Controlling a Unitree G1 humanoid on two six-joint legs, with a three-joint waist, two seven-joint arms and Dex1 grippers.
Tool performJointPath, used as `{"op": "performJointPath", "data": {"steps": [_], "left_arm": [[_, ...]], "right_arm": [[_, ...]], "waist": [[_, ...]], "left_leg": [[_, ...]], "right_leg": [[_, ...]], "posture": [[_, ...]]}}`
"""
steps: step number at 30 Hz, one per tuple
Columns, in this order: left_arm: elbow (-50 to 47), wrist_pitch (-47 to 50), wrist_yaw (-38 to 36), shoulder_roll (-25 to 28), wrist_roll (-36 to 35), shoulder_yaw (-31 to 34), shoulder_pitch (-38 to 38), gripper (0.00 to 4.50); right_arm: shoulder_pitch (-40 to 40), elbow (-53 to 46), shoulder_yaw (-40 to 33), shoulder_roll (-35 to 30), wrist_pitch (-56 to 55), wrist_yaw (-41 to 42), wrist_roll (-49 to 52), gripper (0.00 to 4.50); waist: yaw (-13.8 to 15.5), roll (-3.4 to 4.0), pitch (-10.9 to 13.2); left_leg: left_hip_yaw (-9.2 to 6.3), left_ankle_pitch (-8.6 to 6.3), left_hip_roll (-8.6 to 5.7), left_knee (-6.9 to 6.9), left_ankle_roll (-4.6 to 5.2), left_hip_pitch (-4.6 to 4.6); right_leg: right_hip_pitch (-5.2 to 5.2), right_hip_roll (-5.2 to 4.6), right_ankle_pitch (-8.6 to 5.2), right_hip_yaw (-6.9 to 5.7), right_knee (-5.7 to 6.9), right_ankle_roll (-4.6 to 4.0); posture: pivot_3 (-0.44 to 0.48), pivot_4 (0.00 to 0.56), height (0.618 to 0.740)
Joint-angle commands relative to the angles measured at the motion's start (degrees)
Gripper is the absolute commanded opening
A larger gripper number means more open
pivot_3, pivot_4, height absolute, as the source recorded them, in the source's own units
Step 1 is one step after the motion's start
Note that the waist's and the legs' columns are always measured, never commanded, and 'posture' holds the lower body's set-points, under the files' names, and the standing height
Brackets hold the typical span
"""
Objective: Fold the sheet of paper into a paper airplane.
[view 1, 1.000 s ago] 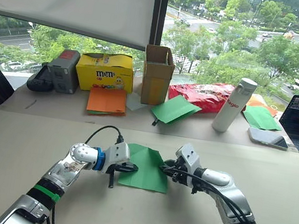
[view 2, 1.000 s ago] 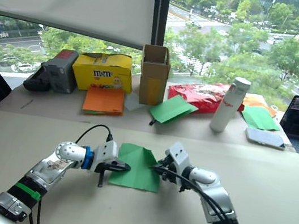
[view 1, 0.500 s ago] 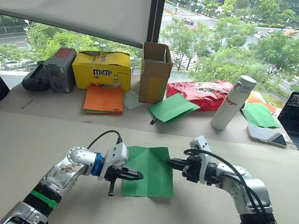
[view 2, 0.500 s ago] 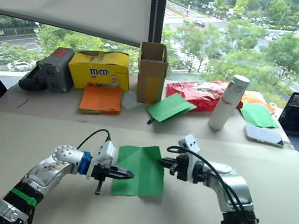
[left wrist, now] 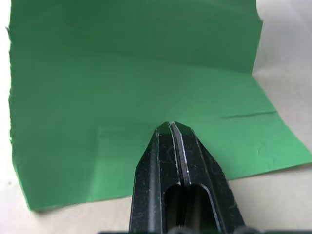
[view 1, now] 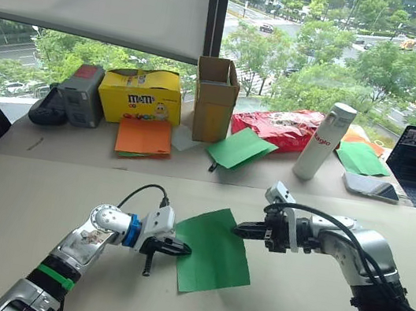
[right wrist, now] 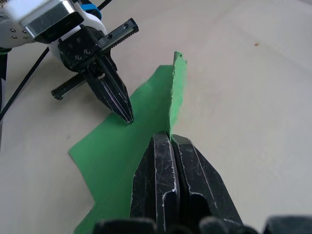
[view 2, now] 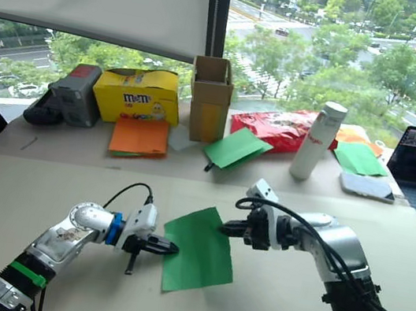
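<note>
- sheet of paper: bright green, creased, lying near the middle of the table, turned askew to the near edge; its whole right part is lifted off the surface, the rest lies nearly flat.
- left gripper: fingers together, tips pressing down on the sheet just inside its left edge; the left wrist view shows the closed tips resting on the paper, not clamping it.
- right gripper: fingers pressed together on the sheet's far right corner, holding that corner raised.
- step in hand, as judged: forming a fold, with the left tips as anchor and the right gripper carrying the pinched corner.
- doing it well: hold the anchor firm so the sheet does not rotate further; carry the corner low and slowly across toward the existing crease; line up the edges before flattening; avoid pulling outward, which could tear thin paper or slide it from under the anchor.
- hard to make out: how much paper sits between the right fingers, since they cover the corner; which crease is the target.
- background along the far edge of the table: loose green sheets, orange sheets, a cardboard box and a white bottle, well apart from the work.
</note>
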Motion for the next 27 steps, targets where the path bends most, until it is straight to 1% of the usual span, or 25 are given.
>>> {"op": "performJointPath", "data": {"steps": [1, 7, 10, 13, 17, 20, 23, 27], "left_arm": [[1.3, -3.9, 0.8, 1.0, 4.1, -2.3, 1.1, 0.00], [3.0, -5.9, 1.6, 1.1, 5.6, -3.1, 2.2, 0.00], [2.9, -5.7, 1.9, 0.9, 5.1, -3.0, 2.4, 0.00], [2.8, -5.7, 2.0, 0.7, 4.8, -3.0, 2.5, 0.00], [2.7, -5.6, 2.0, 0.2, 4.0, -2.8, 2.6, 0.00], [2.7, -5.4, 2.0, -0.1, 3.9, -2.7, 2.5, 0.00], [2.9, -5.5, 2.0, -0.1, 3.9, -2.7, 2.4, 0.00], [3.2, -5.6, 1.8, -0.2, 3.9, -2.6, 2.1, 0.00]], "right_arm": [[0.6, -1.3, -2.3, 0.6, 4.1, -1.5, 3.2, 0.03], [1.7, -1.1, -6.2, 4.2, 11.0, -4.9, 8.5, 0.03], [1.9, -1.0, -7.1, 5.4, 11.8, -6.8, 9.2, 0.03], [1.1, 0.9, -8.9, 6.3, 12.4, -8.3, 10.1, 0.03], [0.3, 4.0, -13.4, 9.0, 16.5, -11.1, 13.3, 0.03], [0.8, 4.0, -17.3, 12.6, 20.8, -13.9, 16.9, 0.91], [1.5, 3.0, -21.1, 17.1, 24.8, -17.8, 20.3, 1.97], [2.3, 1.3, -24.5, 21.4, 26.9, -22.8, 22.6, 3.32]], "waist": [[0.1, 0.00, 0.0], [0.1, 0.00, 0.0], [0.1, 0.01, 0.0], [0.1, 0.01, 0.0], [0.2, 0.01, 0.0], [0.2, 0.01, 0.0], [0.2, 0.02, 0.0], [0.2, 0.03, 0.0]], "left_leg": [[0.00, 0.00, 0.00, 0.00, 0.00, 0.00], [0.00, 0.00, 0.01, -0.03, 0.00, 0.10], [0.00, -0.01, 0.01, -0.03, 0.01, 0.14], [0.00, -0.01, 0.00, -0.03, 0.01, 0.15], [0.00, 0.00, 0.00, -0.03, 0.01, 0.18], [0.00, 0.00, 0.00, -0.03, 0.01, 0.17], [0.00, 0.00, 0.01, -0.03, 0.01, 0.20], [-0.01, 0.00, -0.01, -0.02, 0.01, 0.19]], "right_leg": [[0.01, -0.01, 0.00, 0.00, -0.01, 0.00], [0.08, -0.02, 0.01, 0.02, 0.00, 0.00], [0.11, -0.03, 0.01, 0.02, 0.01, 0.01], [0.11, -0.03, 0.01, 0.02, 0.02, 0.01], [0.13, -0.02, 0.01, 0.02, 0.04, 0.01], [0.13, -0.03, 0.02, 0.03, 0.04, 0.01], [0.13, -0.02, 0.02, 0.04, 0.07, 0.02], [0.13, -0.04, 0.02, 0.04, 0.09, 0.02]], "posture": [[0.000, 0.150, 0.740], [0.000, 0.150, 0.740], [0.000, 0.150, 0.740], [0.000, 0.150, 0.740], [0.000, 0.150, 0.740], [0.000, 0.150, 0.740], [0.000, 0.150, 0.740], [0.000, 0.150, 0.740]]}}
